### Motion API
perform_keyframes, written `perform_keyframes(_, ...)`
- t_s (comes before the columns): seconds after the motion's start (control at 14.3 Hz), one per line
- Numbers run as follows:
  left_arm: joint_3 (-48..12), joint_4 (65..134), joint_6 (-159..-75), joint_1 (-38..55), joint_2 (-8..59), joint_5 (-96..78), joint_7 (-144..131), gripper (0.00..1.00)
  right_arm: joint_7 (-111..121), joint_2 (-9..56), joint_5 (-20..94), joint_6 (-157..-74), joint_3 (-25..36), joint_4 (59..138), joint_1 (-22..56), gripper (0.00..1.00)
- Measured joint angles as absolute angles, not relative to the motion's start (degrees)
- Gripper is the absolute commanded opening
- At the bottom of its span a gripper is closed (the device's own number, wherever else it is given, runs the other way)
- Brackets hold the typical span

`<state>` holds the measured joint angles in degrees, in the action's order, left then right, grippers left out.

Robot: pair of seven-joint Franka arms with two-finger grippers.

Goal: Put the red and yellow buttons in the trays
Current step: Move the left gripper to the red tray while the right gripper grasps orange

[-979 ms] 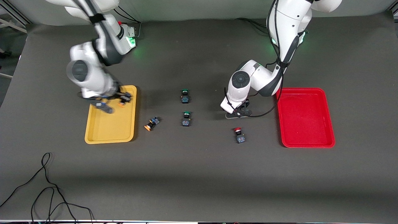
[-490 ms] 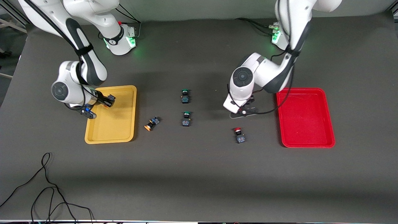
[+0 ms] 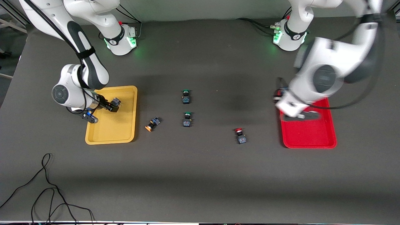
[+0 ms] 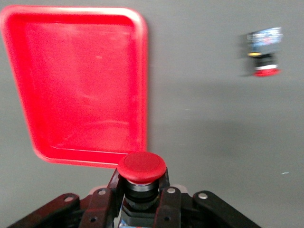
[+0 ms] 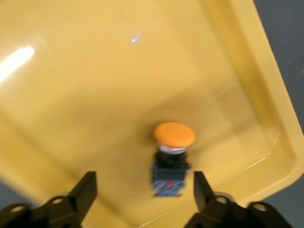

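Observation:
My right gripper point(image 3: 111, 105) is open over the yellow tray point(image 3: 109, 132). A yellow-capped button point(image 5: 173, 158) lies loose in that tray, just ahead of my open right gripper point(image 5: 142, 195); it also shows in the front view point(image 3: 116, 101). My left gripper point(image 4: 141, 202) is shut on a red-capped button point(image 4: 141, 168) and hangs at the edge of the red tray point(image 4: 80, 80). In the front view my left gripper point(image 3: 280, 94) is blurred above the red tray point(image 3: 312, 139). A second yellow button point(image 3: 152, 124) lies tipped beside the yellow tray. A second red button point(image 3: 240, 136) lies on the mat and shows in the left wrist view point(image 4: 263, 53).
Two green-capped buttons point(image 3: 186, 96) point(image 3: 187, 119) lie mid-table, one nearer the front camera than the other. A black cable point(image 3: 47, 187) loops on the mat near the front edge at the right arm's end.
My right gripper opened and let the yellow button drop into the yellow tray. My left arm swung fast from mid-table to the red tray, carrying the red button.

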<state>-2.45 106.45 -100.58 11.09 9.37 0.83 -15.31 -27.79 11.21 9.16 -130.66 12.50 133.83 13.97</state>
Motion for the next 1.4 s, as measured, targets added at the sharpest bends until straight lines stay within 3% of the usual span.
perform_keyframes(0.14, -2.30, 111.08, -105.45, 6.05, 9.92, 0.83, -9.93, 0.00, -33.56, 10.24, 9.27, -125.80, 8.85, 126.44, 13.96, 1.00)
perform_keyframes(0.28, -2.34, 119.02, -115.93, 3.76, 10.92, 0.82, -6.66, 0.00, -41.24, 11.67, 9.32, -123.81, 3.69, 119.38, 14.33, 1.00)
perform_keyframes(0.49, -2.61, 130.76, -130.68, 3.27, 12.66, 0.82, -5.48, 0.00, -50.56, 18.44, 9.35, -124.09, -2.87, 112.75, 15.07, 1.00)
perform_keyframes(0.7, -3.00, 135.60, -136.10, 3.27, 12.87, 0.82, -4.03, 0.00, -53.82, 26.15, 9.35, -128.44, -4.70, 110.80, 16.13, 1.00)
perform_keyframes(0.77, -3.00, 136.02, -136.76, 3.26, 12.87, 0.82, -3.62, 0.46, -54.21, 28.06, 9.36, -129.60, -4.75, 110.64, 16.20, 0.99)
perform_keyframes(0.84, -3.00, 136.16, -137.08, 3.25, 12.90, 0.82, -3.37, 0.99, -54.56, 29.50, 9.36, -130.68, -4.77, 110.52, 16.21, 0.94)
perform_keyframes(0.91, -3.00, 136.16, -137.10, 3.25, 12.91, 0.82, -3.23, 1.00, -54.82, 30.53, 9.36, -131.86, -4.78, 110.51, 16.25, 0.78)
perform_keyframes(0.98, -3.02, 136.12, -137.10, 3.25, 12.90, 0.82, -3.21, 1.00, -54.95, 31.31, 9.36, -132.91, -4.81, 110.52, 16.29, 0.46)
perform_keyframes(1.05, -3.13, 135.84, -136.83, 3.25, 12.83, 0.82, -3.21, 1.00, -55.12, 31.88, 9.36, -133.47, -4.82, 110.53, 16.32, 0.20)
perform_keyframes(1.12, -3.32, 134.98, -135.41, 3.25, 12.57, 0.78, -3.21, 1.00, -55.29, 32.25, 9.36, -133.79, -4.82, 110.53, 16.32, 0.05)
perform_keyframes(1.19, -3.56, 132.80, -131.35, 3.31, 12.11, 0.58, -3.30, 1.00, -55.43, 32.37, 9.36, -133.86, -4.82, 110.53, 16.31, 0.00)
perform_keyframes(1.4, -4.12, 118.40, -112.80, 5.67, 11.10, -0.37, -7.44, 1.00, -55.48, 32.14, 9.36, -133.45, -4.72, 109.93, 16.12, 0.00)
